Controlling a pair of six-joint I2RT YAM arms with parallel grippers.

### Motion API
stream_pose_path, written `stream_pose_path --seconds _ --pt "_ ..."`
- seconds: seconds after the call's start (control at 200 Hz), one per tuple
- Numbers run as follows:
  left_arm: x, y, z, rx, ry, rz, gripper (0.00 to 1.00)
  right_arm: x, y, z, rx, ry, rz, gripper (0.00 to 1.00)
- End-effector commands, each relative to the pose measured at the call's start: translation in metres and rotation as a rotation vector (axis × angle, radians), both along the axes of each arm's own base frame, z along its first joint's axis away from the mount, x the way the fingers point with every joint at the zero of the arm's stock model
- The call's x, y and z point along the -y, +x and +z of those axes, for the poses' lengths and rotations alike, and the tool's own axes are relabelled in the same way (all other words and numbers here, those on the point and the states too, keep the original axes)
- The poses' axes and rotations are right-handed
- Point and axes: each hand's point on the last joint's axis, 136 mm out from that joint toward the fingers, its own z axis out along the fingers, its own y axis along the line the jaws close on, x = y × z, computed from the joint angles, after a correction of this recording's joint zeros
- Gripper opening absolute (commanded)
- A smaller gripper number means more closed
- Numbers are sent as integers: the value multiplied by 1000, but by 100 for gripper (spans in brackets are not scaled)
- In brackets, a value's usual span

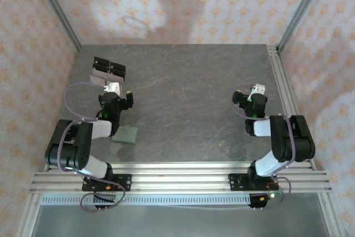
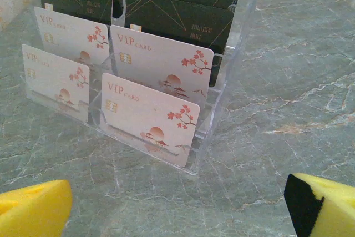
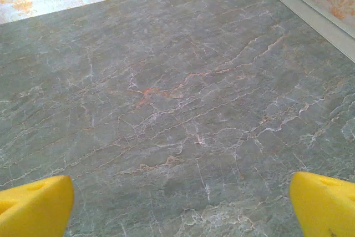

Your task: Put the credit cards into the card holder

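Several pale pink credit cards [image 2: 150,115] marked VIP stand upright in a clear stand [image 2: 219,109], with black cards [image 2: 183,20] in the rows behind them. My left gripper [image 2: 177,209] is open just in front of the stand, its yellow fingertips [image 2: 33,209] wide apart and empty. From above, the left gripper [image 1: 112,87] faces the stand [image 1: 109,70]. The card holder [image 1: 126,134], a small sage-green wallet, lies flat on the table behind it, beside the left forearm. My right gripper [image 1: 252,94] hovers open over bare table, with nothing between its yellow fingertips [image 3: 321,203].
The grey marble table [image 1: 188,92] is bounded by patterned walls and by a metal rail [image 1: 280,81] along its right edge. Both arm bases sit on the slotted rail [image 1: 177,178] at the near edge.
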Motion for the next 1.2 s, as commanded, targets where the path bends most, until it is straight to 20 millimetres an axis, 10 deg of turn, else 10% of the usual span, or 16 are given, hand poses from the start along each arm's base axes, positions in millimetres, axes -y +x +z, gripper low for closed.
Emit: stream_pose_path --seconds 0.0,0.696,1.196 --pt "-2 4 5 15 5 -2 100 -2 1 9 43 0 17 99" --pt "-4 5 9 3 3 9 100 7 -3 13 67 2 -37 99" --pt "-27 -16 83 -96 -143 251 100 27 -15 114 107 292 -268 99"
